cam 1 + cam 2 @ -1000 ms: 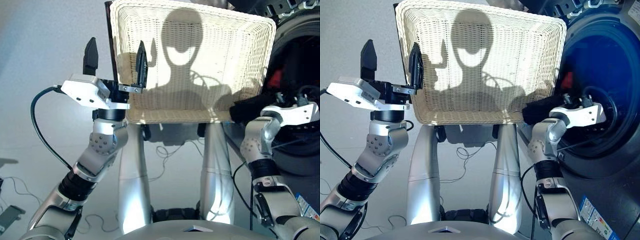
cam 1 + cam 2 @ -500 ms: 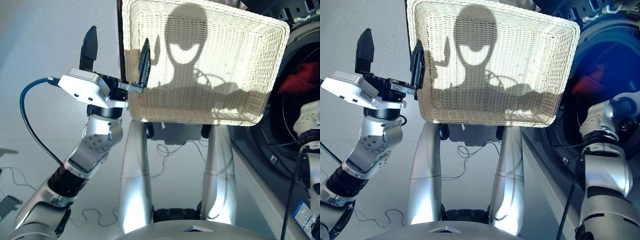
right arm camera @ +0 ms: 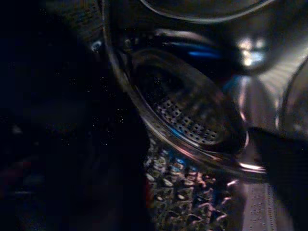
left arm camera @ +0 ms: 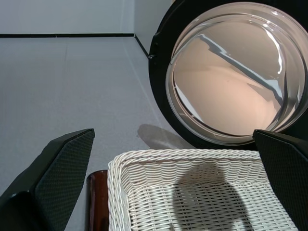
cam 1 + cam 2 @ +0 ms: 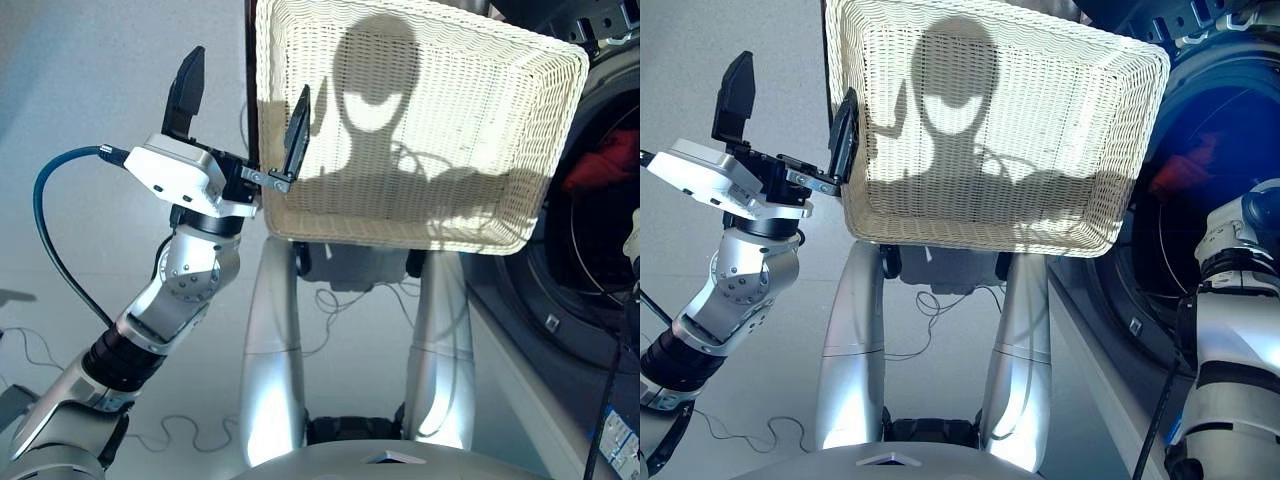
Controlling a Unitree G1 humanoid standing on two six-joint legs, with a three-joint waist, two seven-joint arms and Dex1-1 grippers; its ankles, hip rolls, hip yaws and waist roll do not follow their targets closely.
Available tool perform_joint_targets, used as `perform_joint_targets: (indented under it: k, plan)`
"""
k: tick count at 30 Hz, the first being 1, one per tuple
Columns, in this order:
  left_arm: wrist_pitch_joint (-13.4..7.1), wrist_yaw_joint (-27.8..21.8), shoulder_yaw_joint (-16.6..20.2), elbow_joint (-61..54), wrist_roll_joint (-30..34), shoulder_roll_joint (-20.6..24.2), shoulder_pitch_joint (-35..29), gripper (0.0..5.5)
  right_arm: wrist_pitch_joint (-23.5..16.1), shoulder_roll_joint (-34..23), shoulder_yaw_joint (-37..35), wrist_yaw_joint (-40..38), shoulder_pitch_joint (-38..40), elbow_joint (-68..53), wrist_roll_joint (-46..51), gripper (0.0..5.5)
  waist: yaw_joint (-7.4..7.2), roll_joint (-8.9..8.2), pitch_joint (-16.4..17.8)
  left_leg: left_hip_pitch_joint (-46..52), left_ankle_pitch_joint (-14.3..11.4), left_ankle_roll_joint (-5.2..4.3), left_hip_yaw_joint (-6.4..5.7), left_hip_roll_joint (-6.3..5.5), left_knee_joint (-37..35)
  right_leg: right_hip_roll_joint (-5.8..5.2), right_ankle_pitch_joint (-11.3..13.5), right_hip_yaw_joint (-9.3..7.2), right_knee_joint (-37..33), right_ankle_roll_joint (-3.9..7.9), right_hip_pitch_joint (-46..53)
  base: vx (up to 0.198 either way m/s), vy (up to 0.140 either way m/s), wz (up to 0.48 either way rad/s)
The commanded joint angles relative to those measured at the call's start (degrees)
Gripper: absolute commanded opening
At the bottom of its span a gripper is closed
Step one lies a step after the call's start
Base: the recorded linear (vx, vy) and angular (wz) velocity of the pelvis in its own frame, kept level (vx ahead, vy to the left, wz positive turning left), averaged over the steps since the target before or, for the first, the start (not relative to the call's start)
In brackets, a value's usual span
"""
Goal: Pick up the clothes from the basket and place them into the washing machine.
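Observation:
The cream-white basket (image 5: 420, 120) is tilted up toward me and holds nothing. My left gripper (image 5: 242, 112) stands open at its left rim, one finger outside and one just inside the wall. The washing machine (image 5: 1215, 215) is on the right, its porthole door (image 4: 231, 72) swung open behind the basket. The coral-red garment (image 5: 606, 160) lies in the drum. My right arm (image 5: 1238, 262) reaches into the drum (image 3: 192, 125). There my right gripper (image 3: 168, 139) looks open, one finger (image 3: 284, 178) out at the side. A dark mass like the black garment (image 3: 62, 120) is beside it. The navy garment is hidden.
A dark brown post (image 4: 97, 202) stands against the basket's left wall. Thin cables (image 5: 340, 300) trail over the grey floor (image 4: 72, 86) under the basket. A blue-black cable (image 5: 50, 230) loops off my left wrist.
My right arm, which held the black garment at the basket's right corner, has swung right and into the washer. The left gripper stays at the rim. The view has shifted a little.

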Motion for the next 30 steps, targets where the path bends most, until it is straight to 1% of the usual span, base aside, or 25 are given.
perform_joint_targets:
  k: [1, 3, 4, 5, 6, 8, 9, 10, 12, 14, 17, 20, 22, 23, 24, 26, 28, 29, 30]
  plan:
    - [-1.9, -0.6, 1.0, -7.4, -0.9, -3.0, 1.0, 5.5, -5.1, -2.3, 0.8, 0.4, 3.2, -3.1, 3.5, 5.5, -1.39, 2.79, -0.9, 4.3, -0.9, -2.34, 0.73, 0.55, -3.5, 2.31, -0.3, -1.55, -1.6, -2.52, 0.8, 0.0, 0.0, 0.0]
    - [-1.5, -0.5, 1.5, -7.3, -0.9, -4.1, 1.1, 5.5, -6.7, 1.4, 1.4, 0.5, 5.7, -7.8, 3.1, 5.5, -1.74, 2.37, -0.9, 4.4, -0.9, -2.33, 0.91, 0.62, -3.6, 2.44, -0.3, -1.51, -1.8, -2.58, 0.8, 0.0, 0.0, 0.0]
    - [-1.3, -0.5, 1.8, -7.1, -0.9, -4.6, 1.2, 5.5, -8.1, 3.9, 2.2, 0.6, 7.4, -12.3, 2.5, 5.5, -2.05, 2.09, -0.9, 4.3, -0.8, -2.27, 1.0, 0.64, -3.8, 2.6, -0.2, -1.54, -2.1, -2.61, 0.9, 0.0, 0.0, 0.0]
    - [-1.2, -0.4, 2.3, -7.2, -0.8, -5.0, 1.3, 5.5, -9.4, 6.2, 3.0, 0.4, 9.8, -18.1, 1.1, 5.5, -2.31, 1.82, -0.9, 4.3, -0.7, -2.24, 1.15, 0.69, -4.0, 2.7, -0.1, -1.51, -2.3, -2.65, 0.8, 0.0, 0.0, 0.0]
    - [-1.1, -0.1, 3.1, -7.3, -0.5, -5.6, 1.7, 5.5, -11.6, 9.0, 3.8, -0.3, 13.4, -27.1, -1.5, 5.5, -2.84, 1.33, -0.9, 4.3, -0.6, -2.19, 1.27, 0.87, -4.3, 2.86, 0.1, -1.48, -2.6, -2.68, 0.7, 0.0, 0.0, 0.0]
    - [-0.6, 0.4, 3.9, -7.2, 0.2, -6.3, 2.5, 5.5, -13.6, 14.4, 4.6, -0.9, 20.6, -40.7, -4.6, 5.5, -3.6, 0.54, -0.9, 4.6, -0.6, -2.1, 1.44, 0.94, -4.4, 3.05, -0.1, -1.34, -2.7, -2.72, 0.9, 0.0, 0.0, 0.0]
    - [-0.6, 0.7, 4.0, -7.2, 0.5, -6.4, 2.5, 5.5, -14.1, 16.6, 5.5, -0.1, 23.3, -45.8, -5.6, 5.5, -3.85, 0.22, -0.9, 4.7, -0.5, -2.07, 1.44, 0.94, -4.6, 3.15, 0.0, -1.23, -2.7, -2.72, 0.8, 0.099, 0.01, -0.051]
    - [-0.6, 0.9, 3.9, -6.8, 0.6, -6.8, 3.3, 5.5, -14.0, 18.4, 7.2, 1.0, 26.5, -50.1, -7.4, 5.5, -3.97, 0.05, -0.9, 6.4, -2.4, -2.43, 1.12, 0.93, -3.9, 3.2, -1.9, -1.02, -1.8, -2.34, 2.4, 0.095, 0.01, -0.046]
    - [-0.5, 1.2, 3.8, -6.2, 0.9, -6.9, 3.4, 5.5, -13.1, 20.2, 9.3, 2.3, 30.0, -54.8, -11.0, 5.5, -4.25, -0.27, -0.9, 7.0, -2.5, -2.32, 1.19, 0.98, -4.3, 3.03, -1.9, -1.17, -2.2, -2.21, 3.0, 0.047, 0.008, -0.019]
    - [-0.3, 0.9, 4.2, -5.8, 1.7, -6.5, 4.2, 5.5, -10.4, 19.9, 13.5, 5.4, 33.4, -60.6, -16.6, 5.5, -4.44, -0.63, -0.9, 7.5, -2.3, -2.27, 1.16, 0.99, -4.7, 2.93, -1.7, -1.42, -2.3, -2.19, 3.4, 0.0, 0.0, 0.0]
    - [-0.5, 1.0, 4.0, -4.8, 2.5, -5.6, 5.6, 5.5, -10.2, 18.8, 17.4, 7.6, 36.1, -67.1, -20.9, 5.5, -4.55, -0.93, -0.9, 8.8, -2.1, -2.27, 1.42, 1.09, -5.5, 2.88, -1.6, -1.52, -2.9, -1.94, 4.8, 0.0, 0.0, 0.0]
    - [-1.0, 1.2, 3.8, -2.5, 2.1, -5.6, 6.9, 5.5, -9.7, 17.7, 21.5, 8.4, 36.1, -70.2, -27.7, 5.5, -4.51, -1.02, -0.9, 11.2, -1.9, -2.27, 1.45, 1.17, -6.5, 2.67, -1.4, -1.9, -3.5, -1.76, 7.1, 0.0, 0.0, 0.0]
    - [-1.2, 1.0, 3.4, -1.4, 1.7, -5.9, 7.2, 5.5, -9.8, 17.1, 22.9, 8.9, 36.1, -71.3, -29.0, 5.5, -4.48, -1.05, -0.9, 12.4, -1.7, -2.29, 1.48, 1.16, -7.2, 2.59, -1.3, -2.16, -3.9, -1.64, 8.2, 0.0, 0.0, 0.0]
    - [-1.7, -0.5, 1.8, 1.8, 1.1, -6.6, 8.0, 5.5, -10.0, 16.0, 24.8, 10.3, 35.9, -71.9, -30.6, 5.5, -4.47, -1.17, -0.9, 14.9, -1.4, -2.4, 1.75, 1.29, -8.5, 2.36, -0.9, -2.54, -5.1, -1.41, 10.5, 0.0, 0.0, 0.0]
    - [-1.6, -1.5, 1.6, 3.7, 0.7, -6.8, 8.7, 5.5, -10.1, 14.6, 25.8, 11.9, 35.5, -72.6, -31.6, 5.5, -4.51, -1.25, -0.9, 15.0, 0.7, -2.1, 2.26, 1.35, -9.9, 2.18, 1.3, -2.96, -6.7, -1.67, 10.6, 0.0, 0.0, 0.0]
    - [-1.3, -3.4, 1.1, 7.0, -0.7, -8.2, 11.1, 5.5, -9.3, 12.5, 26.9, 13.4, 36.6, -72.6, -33.7, 5.5, -4.28, -1.45, -0.9, 18.3, 0.8, -2.22, 2.31, 1.38, -11.3, 1.83, 1.5, -3.72, -7.9, -1.39, 13.9, 0.037, 0.004, -0.01]
    - [-1.4, -5.9, 0.8, 11.6, -3.8, -10.0, 12.7, 5.5, -9.3, 12.4, 27.6, 15.6, 37.4, -70.5, -32.2, 5.5, -4.15, -1.46, -0.9, 22.9, 1.1, -2.34, 2.37, 1.32, -13.8, 1.42, 1.9, -4.42, -10.1, -0.97, 18.4, 0.076, 0.01, 0.012]
    - [-1.4, -5.9, 0.8, 11.6, -3.8, -10.0, 12.7, 5.5, -9.3, 12.4, 27.6, 15.6, 37.4, -70.5, -32.2, 5.5, -4.16, -1.46, -0.9, 22.9, 1.1, -2.34, 2.37, 1.32, -13.8, 1.42, 1.9, -4.42, -10.1, -0.97, 18.4, 0.114, -0.003, 0.027]
    - [-1.2, -8.5, 0.9, 17.3, -5.8, -11.6, 12.7, 5.5, -9.0, 13.0, 27.0, 18.2, 38.8, -68.1, -29.9, 5.5, -4.08, -1.56, -0.9, 27.6, 1.6, -2.41, 2.26, 1.05, -16.1, 1.18, 2.3, -5.3, -12.4, -0.75, 23.2, 0.121, -0.011, 0.012]
